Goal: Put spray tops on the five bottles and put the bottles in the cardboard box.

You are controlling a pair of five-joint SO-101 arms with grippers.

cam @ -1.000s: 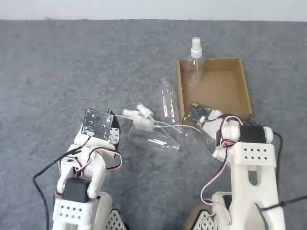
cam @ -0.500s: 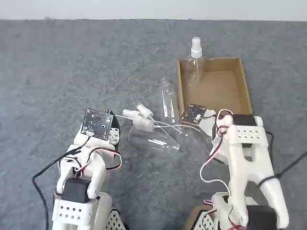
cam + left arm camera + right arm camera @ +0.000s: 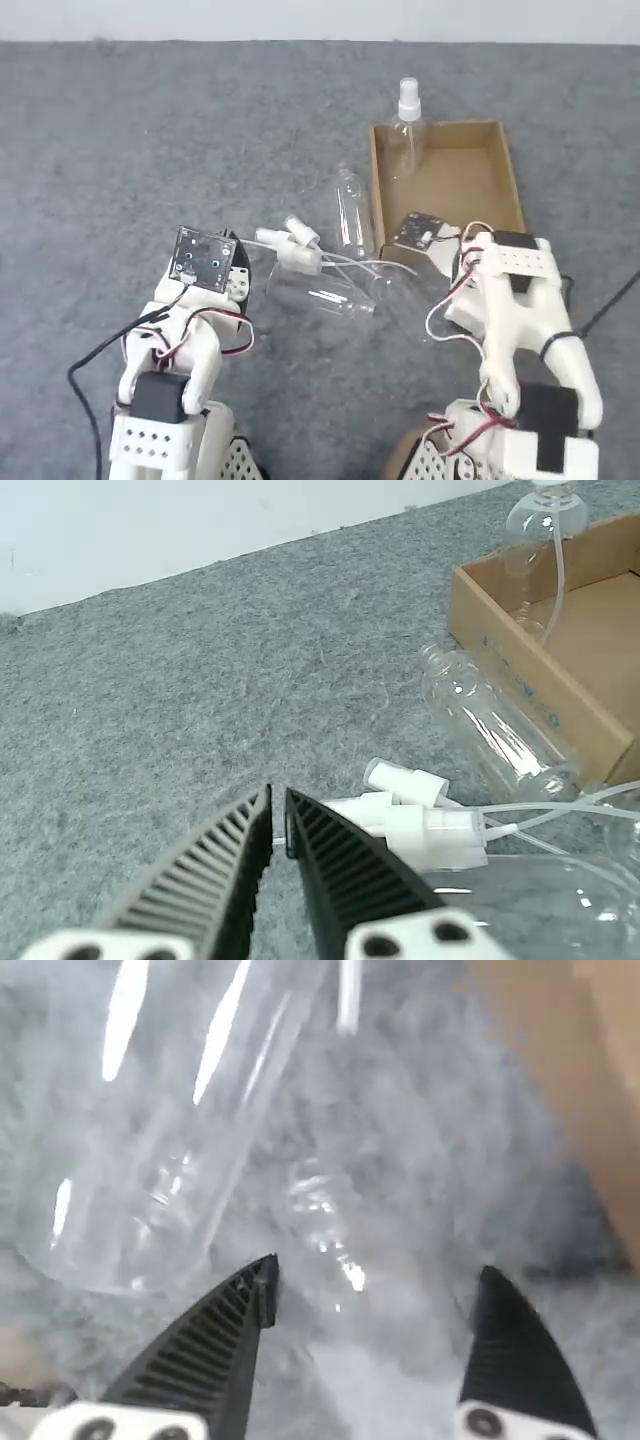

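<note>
A brown cardboard box point(image 3: 505, 180) lies at the back right, with one capped bottle point(image 3: 405, 125) leaning at its far left corner. An uncapped clear bottle point(image 3: 352, 212) lies beside the box's left wall. Two more clear bottles point(image 3: 320, 292) lie on their sides in front of it. Loose white spray tops point(image 3: 297, 247) with thin tubes lie left of them. My left gripper point(image 3: 278, 815) is shut and holds nothing, just short of the spray tops point(image 3: 425, 825). My right gripper point(image 3: 378, 1278) is open over a clear bottle point(image 3: 190, 1130) near the box's front left corner.
Grey carpet point(image 3: 150, 140) covers the table, with free room to the left and at the back. The box wall point(image 3: 520, 670) stands close behind the uncapped bottle point(image 3: 490, 725). Both arm bases stand at the front edge.
The right arm has changed pose, its upper part rising toward the camera, while its gripper came down to the table near the box's corner. The left arm has not moved.
</note>
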